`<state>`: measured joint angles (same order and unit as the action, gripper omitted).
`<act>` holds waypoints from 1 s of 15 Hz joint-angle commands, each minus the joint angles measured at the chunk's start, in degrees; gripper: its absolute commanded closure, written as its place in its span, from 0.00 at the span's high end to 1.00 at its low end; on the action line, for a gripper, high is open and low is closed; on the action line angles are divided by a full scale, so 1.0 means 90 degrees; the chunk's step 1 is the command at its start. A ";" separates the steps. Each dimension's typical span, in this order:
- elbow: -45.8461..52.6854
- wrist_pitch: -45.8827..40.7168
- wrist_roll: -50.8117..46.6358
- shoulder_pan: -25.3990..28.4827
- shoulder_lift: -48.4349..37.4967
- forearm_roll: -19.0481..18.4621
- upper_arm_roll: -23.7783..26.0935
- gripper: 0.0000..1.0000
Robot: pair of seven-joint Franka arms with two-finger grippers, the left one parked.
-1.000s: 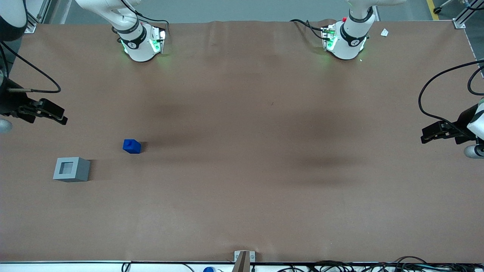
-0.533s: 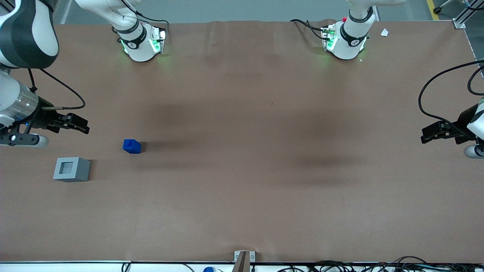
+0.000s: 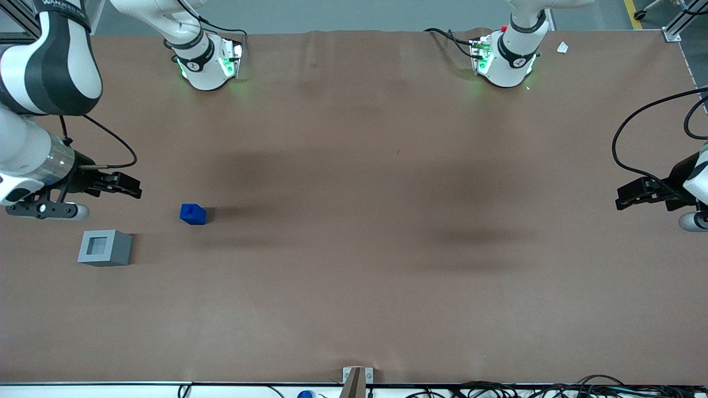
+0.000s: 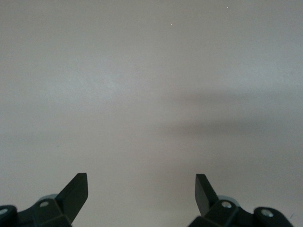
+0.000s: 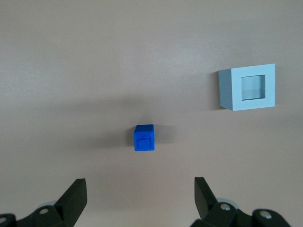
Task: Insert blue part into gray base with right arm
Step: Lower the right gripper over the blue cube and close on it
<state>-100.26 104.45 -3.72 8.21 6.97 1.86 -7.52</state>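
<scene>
The gray base (image 3: pixel 104 248) is sitting on the brown surface (image 3: pixel 354 276) nearest to the front camera, its square recess holding nothing. The blue part (image 3: pixel 192 214) is resting a little farther, apart from it. The gripper (image 3: pixel 126 187) of the right arm (image 3: pixel 50 61) is hovering farther still, spread wide and holding nothing.

My jaws hang spread apart over the flat brown paper-covered worktop (image 3: pixel 354 287), at the working arm's end. Otherwise not much around: a small white paper scrap (image 3: pixel 562 47) lies toward the parked arm's end. At the edge nearest the front camera there's a little grey metal bracket (image 3: pixel 358 376) and a tangle of black cables (image 3: pixel 498 388).
</scene>
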 commanded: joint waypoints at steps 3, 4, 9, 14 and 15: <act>-0.0966 0.1048 -0.0026 0.0016 -0.0052 0.0027 0.0016 1.00; -0.1143 0.1283 -0.0026 0.0016 -0.0052 0.0027 0.0016 1.00; -0.2245 0.2804 0.0004 0.0191 0.0192 0.0008 0.0016 1.00; -0.2707 0.3560 -0.0035 0.0279 0.0660 0.0018 0.0026 1.00; -0.2717 0.3667 -0.0035 0.0270 0.0758 0.0018 0.0026 1.00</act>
<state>-123.79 135.41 -3.75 10.59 12.64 1.86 -7.24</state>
